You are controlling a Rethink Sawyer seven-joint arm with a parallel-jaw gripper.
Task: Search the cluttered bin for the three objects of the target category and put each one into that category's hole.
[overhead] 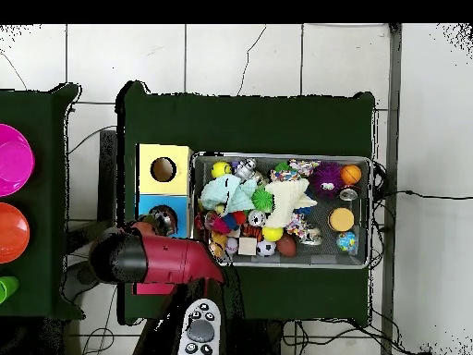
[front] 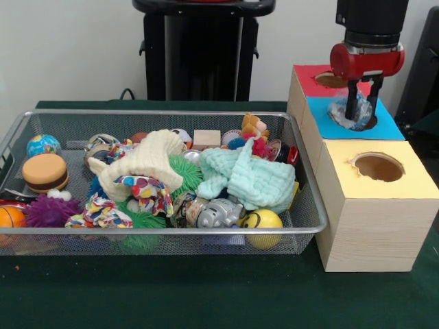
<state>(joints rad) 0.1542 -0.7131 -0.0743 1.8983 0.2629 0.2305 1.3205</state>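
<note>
While it hangs over the blue-topped box [front: 357, 127], the tool [front: 363, 103] is clenched on a pale grey-blue crumpled object [front: 346, 114], its two black fingers [front: 352, 101] pressed into it right at the round hole in the blue top. In the overhead view the red arm [overhead: 162, 259] covers much of this spot, with the tool [overhead: 163, 222] just showing over the blue box [overhead: 185, 205]. Behind the blue box stands a red-topped box [front: 312, 81], and in front of it a yellow-topped box [front: 377, 179], each with its own round hole.

Just beside the boxes on the green table [front: 206, 295] sits the wire mesh bin [front: 164, 229], packed with toys: a mint green cloth [front: 248, 177], a cream knitted piece [front: 147, 161], a yellow smiley ball [front: 263, 223], a purple spiky ball [front: 48, 211], a toy burger [front: 44, 171] and an orange ball [front: 10, 218].
</note>
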